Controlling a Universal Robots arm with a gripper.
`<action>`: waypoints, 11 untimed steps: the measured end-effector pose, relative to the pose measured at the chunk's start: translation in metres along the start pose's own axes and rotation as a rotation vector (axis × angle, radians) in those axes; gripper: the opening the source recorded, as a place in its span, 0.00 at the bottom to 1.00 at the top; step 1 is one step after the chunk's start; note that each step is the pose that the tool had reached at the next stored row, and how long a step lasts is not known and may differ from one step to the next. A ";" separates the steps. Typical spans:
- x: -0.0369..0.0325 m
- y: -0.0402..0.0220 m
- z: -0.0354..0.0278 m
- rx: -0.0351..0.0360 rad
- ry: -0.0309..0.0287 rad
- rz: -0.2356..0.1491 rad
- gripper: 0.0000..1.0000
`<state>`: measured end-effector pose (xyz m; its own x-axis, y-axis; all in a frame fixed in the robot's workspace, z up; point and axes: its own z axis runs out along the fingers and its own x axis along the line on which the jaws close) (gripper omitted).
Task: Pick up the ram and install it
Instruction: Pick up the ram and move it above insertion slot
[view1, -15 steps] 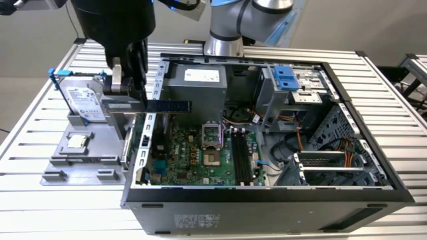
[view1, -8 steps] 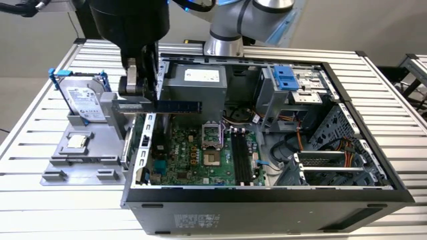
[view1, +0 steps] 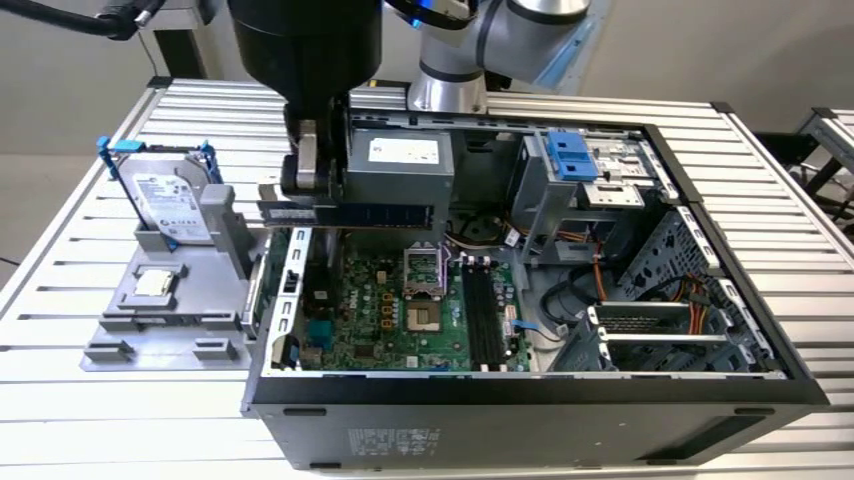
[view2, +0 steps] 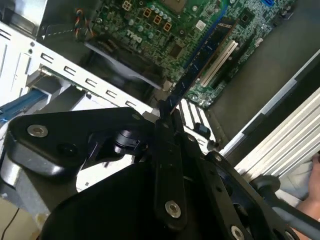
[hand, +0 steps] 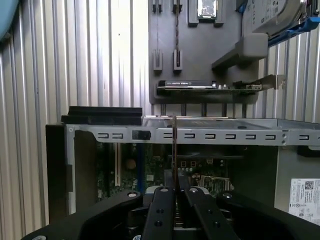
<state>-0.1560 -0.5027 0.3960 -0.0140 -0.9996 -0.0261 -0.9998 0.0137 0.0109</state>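
The ram (view1: 367, 212) is a long dark-blue stick held level above the back left corner of the open computer case (view1: 534, 385). My gripper (view1: 311, 195) is shut on it near its end on the exterior view's left. The second wrist view shows its broad face at a slant: the ram (view2: 197, 55) runs out from the closed fingers (view2: 170, 150) over the green motherboard (view2: 150, 25), and in the first wrist view the ram (hand: 174, 150) stands edge-on as a thin line between the fingers (hand: 162, 200). The black memory slots (view1: 481, 320) lie on the motherboard, below the stick and toward the exterior view's right.
A silver hard drive (view1: 174, 205) in a blue frame leans on a grey fixture (view1: 167, 300) at the case's left side in the exterior view. Inside the case are the power supply (view1: 400, 165), a processor socket (view1: 424, 275), cables and a drive cage (view1: 661, 340). The case wall (hand: 225, 135) crosses the first wrist view.
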 end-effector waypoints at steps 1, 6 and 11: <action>-0.0001 -0.0027 0.0002 0.0001 0.0000 0.002 0.00; -0.0005 -0.0150 0.0010 0.0005 -0.0003 0.017 0.00; -0.0014 -0.0259 0.0018 0.0009 -0.0004 0.033 0.00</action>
<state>-0.1301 -0.5016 0.3940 -0.0471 -0.9986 -0.0261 -0.9988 0.0468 0.0108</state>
